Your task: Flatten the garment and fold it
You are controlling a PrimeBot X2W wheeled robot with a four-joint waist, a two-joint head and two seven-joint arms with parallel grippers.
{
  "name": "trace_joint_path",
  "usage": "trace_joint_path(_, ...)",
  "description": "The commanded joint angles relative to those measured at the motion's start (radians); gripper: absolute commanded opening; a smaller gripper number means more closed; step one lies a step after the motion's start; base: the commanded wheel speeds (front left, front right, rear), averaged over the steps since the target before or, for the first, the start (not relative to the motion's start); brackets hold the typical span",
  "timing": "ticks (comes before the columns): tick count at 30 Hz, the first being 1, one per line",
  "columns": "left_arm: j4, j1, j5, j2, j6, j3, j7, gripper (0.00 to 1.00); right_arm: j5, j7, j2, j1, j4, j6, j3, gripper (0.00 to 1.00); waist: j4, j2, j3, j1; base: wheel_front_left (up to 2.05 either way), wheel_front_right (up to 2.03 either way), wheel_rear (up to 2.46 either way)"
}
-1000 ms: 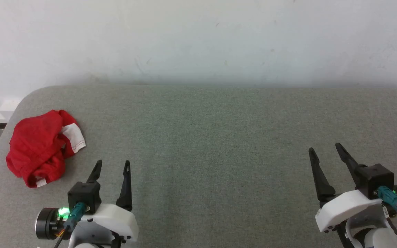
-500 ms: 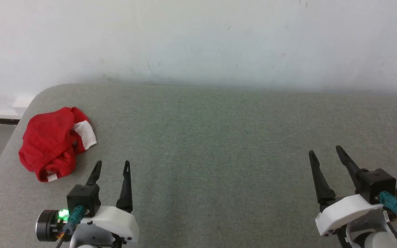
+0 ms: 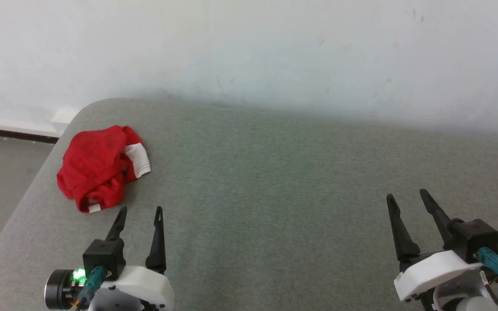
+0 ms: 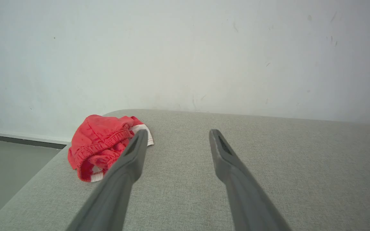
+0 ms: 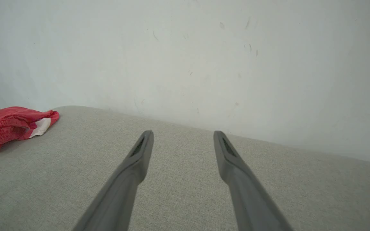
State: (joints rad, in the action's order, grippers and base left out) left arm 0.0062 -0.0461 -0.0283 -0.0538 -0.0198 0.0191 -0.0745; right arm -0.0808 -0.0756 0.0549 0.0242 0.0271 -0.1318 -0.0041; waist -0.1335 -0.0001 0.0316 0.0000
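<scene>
Head camera has turned left over the last second, so the whole frame slid. The garment (image 3: 102,166) now reads further right and a bit higher in the head view, and more floor (image 3: 2,181) shows at the left edge. That's view shift, not cloth movement: same crumple as before. Both my grippers sit at about the same frame spots as earlier, spread just as wide

Garment: red heap, bunched, not flattened, upper left of the head view, on the grey padded surface (image 3: 275,194) near its rounded left corner. White trim patch on its right side, small white bit at its lower edge. Left wrist view has it left of centre (image 4: 98,144), gathered waistband showing, with the finger on that view's left overlapping its right edge. Right wrist view has it at the far left edge (image 5: 11,126)

Left gripper (image 3: 141,209): lower left of the head view, fingers fully spread, nothing between them, tips just below the heap and clear of it

Right gripper (image 3: 406,194): lower right of the head view, fingers fully spread, holding nothing, well apart from the garment

Neither gripper touches the surface

Scuffed white wall (image 3: 249,52) runs across the top of the head view
</scene>
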Motion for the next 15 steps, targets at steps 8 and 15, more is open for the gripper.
trace_joint_path(8, -0.013, -0.029, -0.005, 0.001, 0.000, 0.006, -0.027, 1.00, -0.020, -0.025, -0.002, 0.019, 0.012, 0.000, 0.007, 1.00, -0.081, 0.0001, 0.011, 0.0000, 0.00, 0.00, 0.00)
trace_joint_path(15, -0.018, -0.040, -0.002, 0.001, 0.006, 0.006, -0.041, 1.00, -0.036, -0.040, -0.002, 0.025, 0.015, 0.000, 0.007, 1.00, -0.141, 0.0001, 0.021, 0.0000, 0.00, 0.00, 0.00)
